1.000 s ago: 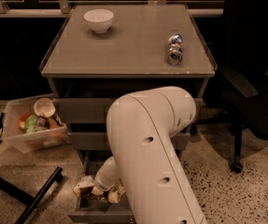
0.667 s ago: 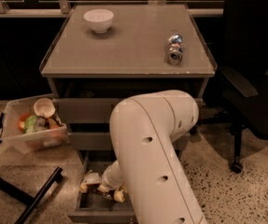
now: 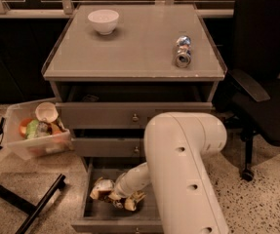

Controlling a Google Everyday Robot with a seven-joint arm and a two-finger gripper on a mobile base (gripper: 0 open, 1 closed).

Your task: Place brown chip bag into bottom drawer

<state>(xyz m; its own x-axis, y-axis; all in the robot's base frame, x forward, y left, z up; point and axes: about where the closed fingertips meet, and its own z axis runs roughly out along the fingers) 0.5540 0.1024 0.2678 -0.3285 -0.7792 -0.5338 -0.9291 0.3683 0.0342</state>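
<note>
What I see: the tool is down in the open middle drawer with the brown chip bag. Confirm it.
Wrong drawer. The camera view shows the tool down in the open bottom drawer with the brown chip bag.

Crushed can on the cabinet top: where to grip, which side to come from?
Probably best to grip the can mid-body from straight above, closing left-right across its width. It lies on its side, long axis front to back, with room on the cabinet top either side. The pincer is low in the bottom drawer, at the brown chip bag.
</note>
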